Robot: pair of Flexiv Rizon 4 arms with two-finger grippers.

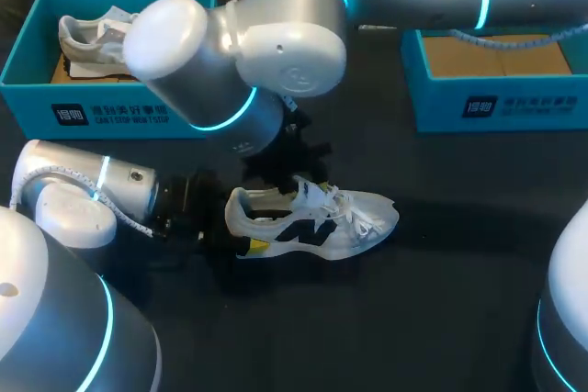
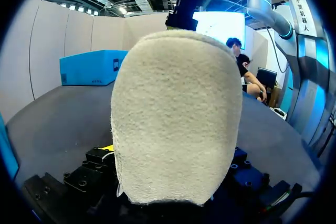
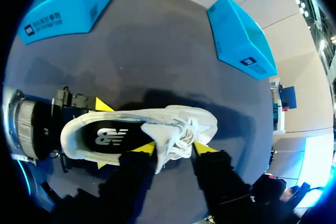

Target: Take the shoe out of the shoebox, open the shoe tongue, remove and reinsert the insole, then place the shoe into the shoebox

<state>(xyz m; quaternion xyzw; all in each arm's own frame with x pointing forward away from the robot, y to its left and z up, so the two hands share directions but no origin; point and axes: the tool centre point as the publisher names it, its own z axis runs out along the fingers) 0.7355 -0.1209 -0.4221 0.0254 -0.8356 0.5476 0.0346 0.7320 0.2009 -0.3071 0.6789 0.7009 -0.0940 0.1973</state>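
Observation:
A white sneaker [image 1: 312, 222] with black side marks stands upright on the dark table, toe toward the right. My left gripper [image 1: 239, 229] comes in low from the left with a finger on each side of the heel, holding it; in the left wrist view the suede heel [image 2: 176, 119] fills the space between the fingers. My right arm reaches down over the shoe from the far right. In the right wrist view my right gripper [image 3: 173, 148] has its yellow tips pressed against both sides of the tongue and laces [image 3: 176, 137]. The black insole [image 3: 107, 136] shows inside the shoe's opening.
A blue shoebox [image 1: 110, 115] at the back left holds a second white shoe [image 1: 92, 39]. Another blue shoebox [image 1: 501, 103] stands at the back right with only its brown cardboard floor showing. My right arm's bulky wrist hangs over the table's middle.

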